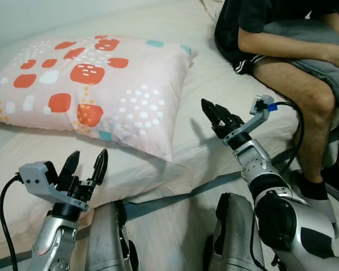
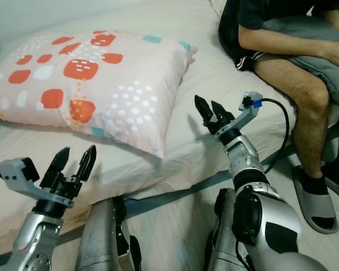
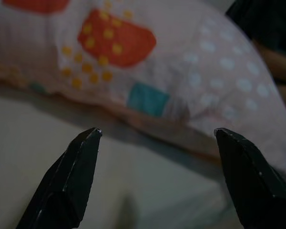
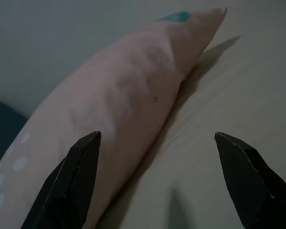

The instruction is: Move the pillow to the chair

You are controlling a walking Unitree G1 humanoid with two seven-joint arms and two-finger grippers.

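Left gripper (image 1: 86,160): fingers apart, empty, raised over the bed (image 1: 214,84) edge just short of the pillow's near side. Pillow (image 1: 96,79): pale pink, red and teal patches, flat on the bed. Right gripper (image 1: 213,111): fingers apart, beside the pillow's right edge; person (image 1: 282,51) seated at far right.

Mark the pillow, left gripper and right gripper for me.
pillow (image 1: 96,84), left eye view, middle of its patterned top face.
left gripper (image 1: 86,162), left eye view, midway between its fingertips.
right gripper (image 1: 211,108), left eye view, midway between its fingertips.
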